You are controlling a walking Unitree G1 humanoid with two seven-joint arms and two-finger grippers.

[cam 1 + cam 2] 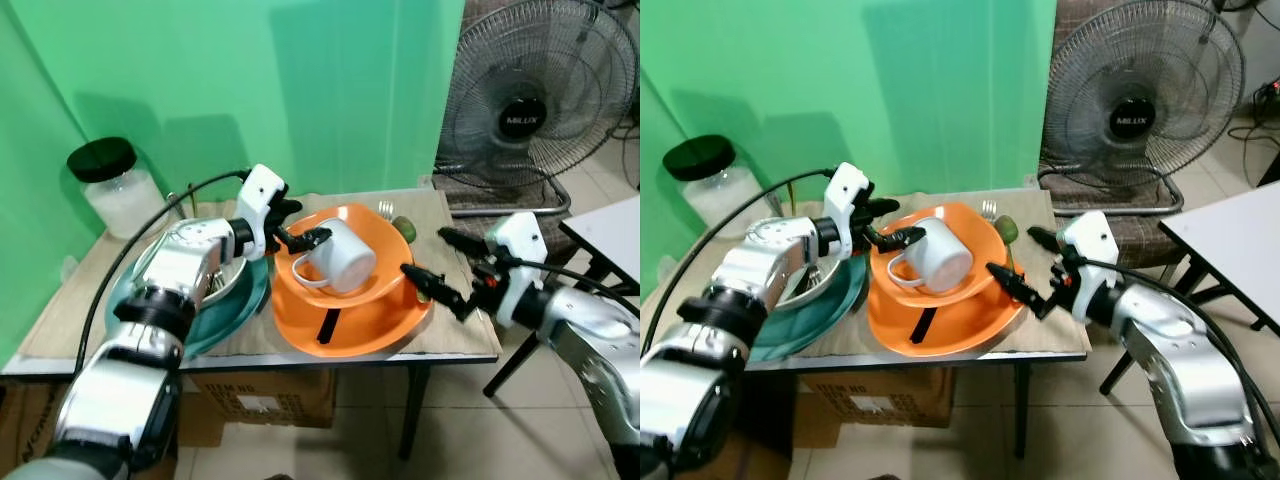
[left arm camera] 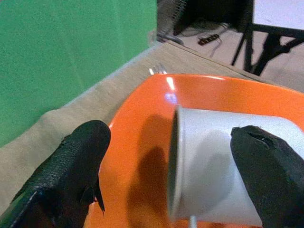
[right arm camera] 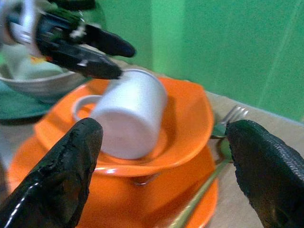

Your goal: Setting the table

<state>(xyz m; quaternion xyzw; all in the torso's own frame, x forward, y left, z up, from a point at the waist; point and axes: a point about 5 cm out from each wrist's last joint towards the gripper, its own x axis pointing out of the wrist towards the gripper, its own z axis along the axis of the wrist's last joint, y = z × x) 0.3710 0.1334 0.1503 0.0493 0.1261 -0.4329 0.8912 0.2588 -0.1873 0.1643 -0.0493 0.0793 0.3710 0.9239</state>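
Left gripper (image 1: 300, 238) spread, one finger over the rim of the white mug (image 1: 338, 258), not yet clamped; mug lies tipped on its side in the orange bowl (image 1: 385, 245), which sits on the orange plate (image 1: 380, 330). Right gripper (image 1: 440, 262) wide apart just beside the plate's right edge, holding nothing. Fork (image 1: 989, 210) behind the bowl, teal plate (image 1: 235, 315) to the left. Likely best: seat one finger inside the mouth, close firmly, lift straight so the bowl is not dragged
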